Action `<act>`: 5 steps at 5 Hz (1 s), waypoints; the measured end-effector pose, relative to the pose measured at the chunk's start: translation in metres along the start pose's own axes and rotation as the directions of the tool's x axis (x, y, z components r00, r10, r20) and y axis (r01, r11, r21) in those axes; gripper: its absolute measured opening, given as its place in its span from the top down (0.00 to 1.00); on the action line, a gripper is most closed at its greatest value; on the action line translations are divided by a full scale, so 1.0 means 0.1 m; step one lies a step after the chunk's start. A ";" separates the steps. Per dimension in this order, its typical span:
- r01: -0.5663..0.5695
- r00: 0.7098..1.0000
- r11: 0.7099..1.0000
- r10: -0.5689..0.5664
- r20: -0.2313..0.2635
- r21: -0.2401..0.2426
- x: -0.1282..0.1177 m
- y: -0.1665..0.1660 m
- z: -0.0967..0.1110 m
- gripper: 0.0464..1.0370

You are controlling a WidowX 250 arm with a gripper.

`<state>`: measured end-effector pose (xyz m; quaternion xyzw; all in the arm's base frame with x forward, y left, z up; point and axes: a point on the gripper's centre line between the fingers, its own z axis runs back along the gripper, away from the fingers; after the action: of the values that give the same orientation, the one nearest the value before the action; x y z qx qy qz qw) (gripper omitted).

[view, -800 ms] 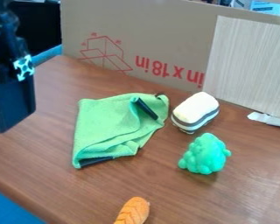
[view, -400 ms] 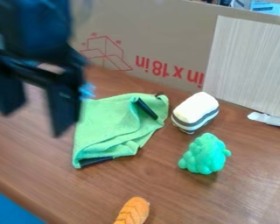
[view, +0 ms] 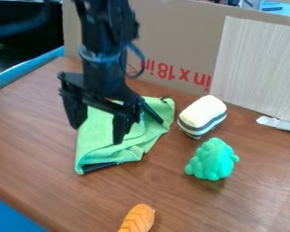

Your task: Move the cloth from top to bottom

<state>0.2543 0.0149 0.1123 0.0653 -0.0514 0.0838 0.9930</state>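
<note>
The black gripper [view: 97,135] hangs at the left centre, its two fingers spread apart with nothing held between them. One finger is over the cloth's middle, the other near its left edge. Folded in loose layers, the green cloth [view: 105,147] lies flat on the brown table left of centre, with dark strips at its lower edge and upper right. The arm covers part of its upper left area. Whether the fingertips touch the fabric, I cannot tell.
Right of the cloth sit a white block with grey stripes [view: 202,115] and a bumpy green toy [view: 213,159]. An orange toy [view: 138,218] lies near the bottom edge. A cardboard panel [view: 171,41] stands along the back of the table [view: 38,149].
From the left edge, the gripper has moved right, coming over the cloth. The cloth and the toys have stayed in place.
</note>
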 end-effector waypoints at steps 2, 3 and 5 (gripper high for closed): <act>-0.110 0.990 0.986 0.119 0.076 -0.122 0.54 0.09 -0.32 0.04; -0.136 0.987 0.982 0.146 0.068 -0.132 0.66 0.25 -0.38 0.04; -0.175 0.982 0.978 0.181 0.051 -0.111 0.74 0.34 -0.60 0.04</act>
<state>0.3268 0.0680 0.0654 0.0102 -0.0917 0.1675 0.9816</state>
